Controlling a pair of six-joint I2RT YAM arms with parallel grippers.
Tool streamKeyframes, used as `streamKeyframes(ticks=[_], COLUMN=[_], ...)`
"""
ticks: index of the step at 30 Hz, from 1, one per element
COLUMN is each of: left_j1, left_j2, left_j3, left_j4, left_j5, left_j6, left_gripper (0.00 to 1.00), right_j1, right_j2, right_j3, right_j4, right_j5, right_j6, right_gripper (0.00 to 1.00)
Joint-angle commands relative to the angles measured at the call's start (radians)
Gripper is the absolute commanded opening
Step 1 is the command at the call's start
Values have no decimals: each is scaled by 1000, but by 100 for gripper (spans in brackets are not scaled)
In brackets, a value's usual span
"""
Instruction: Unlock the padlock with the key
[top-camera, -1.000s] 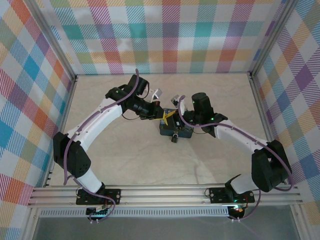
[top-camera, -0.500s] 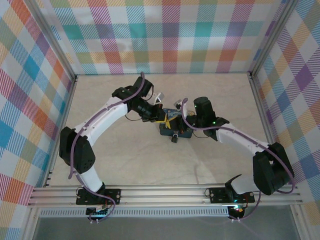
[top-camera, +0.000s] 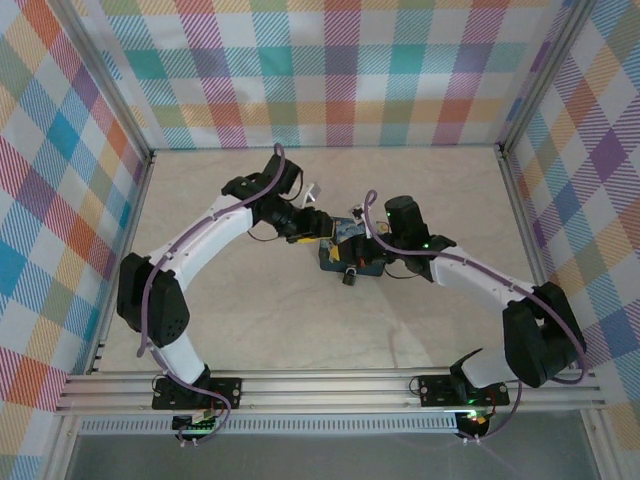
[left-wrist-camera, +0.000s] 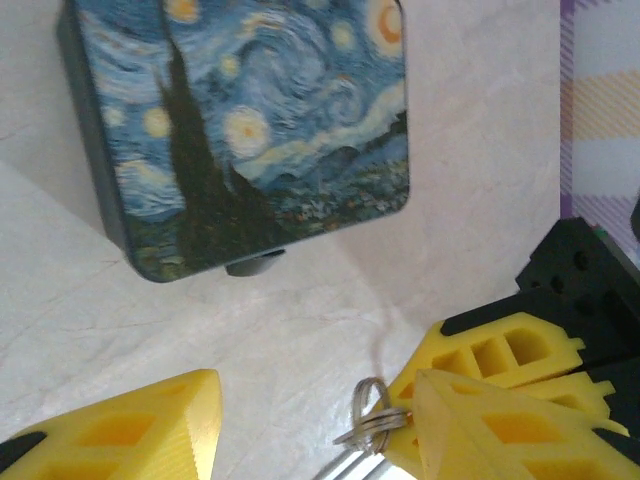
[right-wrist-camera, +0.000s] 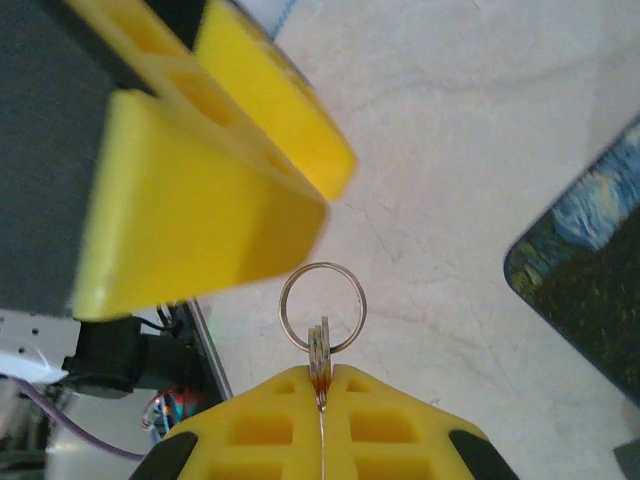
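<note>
My right gripper (right-wrist-camera: 320, 372) is shut on the thin silvery key (right-wrist-camera: 320, 352), whose key ring (right-wrist-camera: 283, 300) sticks out past the fingertips. My left gripper (left-wrist-camera: 310, 440) is open, and its fingers (right-wrist-camera: 200, 170) are both off to one side of the ring and the right fingertips without touching the ring. Both grippers meet above the left edge of the blue starry-night tin (top-camera: 350, 258), the left gripper (top-camera: 322, 226) from the left and the right gripper (top-camera: 347, 236) from the right. The tiny dark padlock (top-camera: 350, 277) sits at the tin's near side.
The tin (left-wrist-camera: 250, 130) lies on the pale marbled table (top-camera: 250, 310) at mid-table. Plaid walls close in the left, right and back, and a metal rail (top-camera: 320, 390) runs along the near edge by the arm bases.
My left gripper has opened and let go of the key ring. My right gripper has closed on the key and holds it alone.
</note>
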Motion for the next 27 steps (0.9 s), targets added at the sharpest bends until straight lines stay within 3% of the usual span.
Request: streamKeyframes(ticks=[1, 6, 12, 18, 27], left_j1=[29, 29, -7, -41, -62], left_j2=[-76, -161, -223, -236, -218], left_j3=[-93, -240, -393, -433, -437], left_j4=[105, 260, 463, 557, 552], left_j5=[-12, 23, 48, 42, 32], left_j6=[-85, -203, -406, -528, -553], left_gripper=[52, 45, 34, 24, 23], right_j1=[0, -3, 1, 7, 17], right_j2=[25, 38, 47, 57, 89], right_j3=[38, 50, -24, -35, -61], right_j4=[-31, -36, 124, 135, 242], right_j5=[24, 102, 193, 278, 296], right_j6=[209, 412, 686, 750, 826], right_gripper=[6, 9, 8, 8, 8])
